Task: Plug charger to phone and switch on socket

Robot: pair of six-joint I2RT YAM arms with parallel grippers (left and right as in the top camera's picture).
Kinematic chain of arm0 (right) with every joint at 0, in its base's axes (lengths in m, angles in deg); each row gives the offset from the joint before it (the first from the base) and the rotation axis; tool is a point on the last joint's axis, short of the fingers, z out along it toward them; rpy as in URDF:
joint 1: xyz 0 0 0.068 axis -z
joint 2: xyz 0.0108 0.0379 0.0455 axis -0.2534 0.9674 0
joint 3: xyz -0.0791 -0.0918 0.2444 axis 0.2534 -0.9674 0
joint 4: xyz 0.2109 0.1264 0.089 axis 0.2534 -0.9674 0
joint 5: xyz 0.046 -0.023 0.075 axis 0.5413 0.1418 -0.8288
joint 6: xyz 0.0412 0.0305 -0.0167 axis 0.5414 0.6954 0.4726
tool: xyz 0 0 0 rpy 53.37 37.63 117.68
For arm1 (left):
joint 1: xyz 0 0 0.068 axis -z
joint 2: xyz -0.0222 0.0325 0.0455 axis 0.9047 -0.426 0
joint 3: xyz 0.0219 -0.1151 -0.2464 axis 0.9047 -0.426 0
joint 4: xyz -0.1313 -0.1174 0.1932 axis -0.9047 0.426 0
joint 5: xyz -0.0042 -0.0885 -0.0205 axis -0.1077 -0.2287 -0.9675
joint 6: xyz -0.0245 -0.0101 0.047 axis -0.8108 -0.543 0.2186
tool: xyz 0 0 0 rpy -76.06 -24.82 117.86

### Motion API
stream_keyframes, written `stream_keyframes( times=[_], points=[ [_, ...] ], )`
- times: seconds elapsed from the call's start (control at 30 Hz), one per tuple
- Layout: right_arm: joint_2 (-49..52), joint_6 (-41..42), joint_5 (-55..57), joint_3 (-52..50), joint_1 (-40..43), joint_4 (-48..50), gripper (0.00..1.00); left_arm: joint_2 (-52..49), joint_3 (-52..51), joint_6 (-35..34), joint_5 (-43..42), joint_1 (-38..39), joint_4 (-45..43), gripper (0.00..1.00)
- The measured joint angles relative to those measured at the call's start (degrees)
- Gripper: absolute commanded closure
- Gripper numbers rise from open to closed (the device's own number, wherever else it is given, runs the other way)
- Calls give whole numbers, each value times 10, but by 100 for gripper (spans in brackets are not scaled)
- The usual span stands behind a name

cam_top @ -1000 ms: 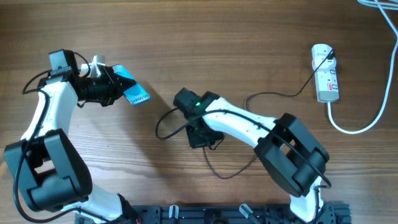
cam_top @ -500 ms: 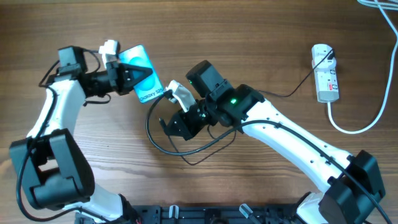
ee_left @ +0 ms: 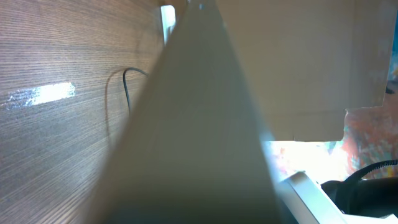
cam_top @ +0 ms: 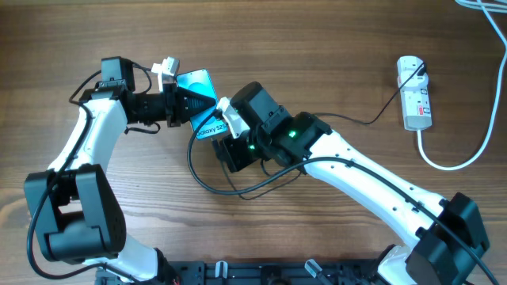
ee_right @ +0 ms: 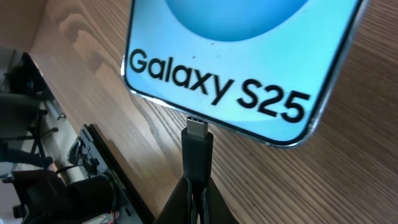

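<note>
Half the phone (ee_right: 249,62) is cropped; charger (ee_right: 198,152) tip seemingly touches it.

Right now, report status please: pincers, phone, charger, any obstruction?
Left pincer shut on phone. Right pincer shut on charger, tip at phone's bottom edge, seating unclear. Socket untouched. Path clear.

one phone (cam_top: 200,83), one charger (ee_right: 198,149), one socket (cam_top: 415,103), one white cable (cam_top: 451,168).
</note>
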Motion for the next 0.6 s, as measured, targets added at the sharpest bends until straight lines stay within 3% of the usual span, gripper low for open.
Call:
stream_keyframes(
  times=[0.6],
  points=[
    [0, -9, -28, 0, 0, 11, 96, 0, 0, 0, 1, 0, 8, 96]
  ],
)
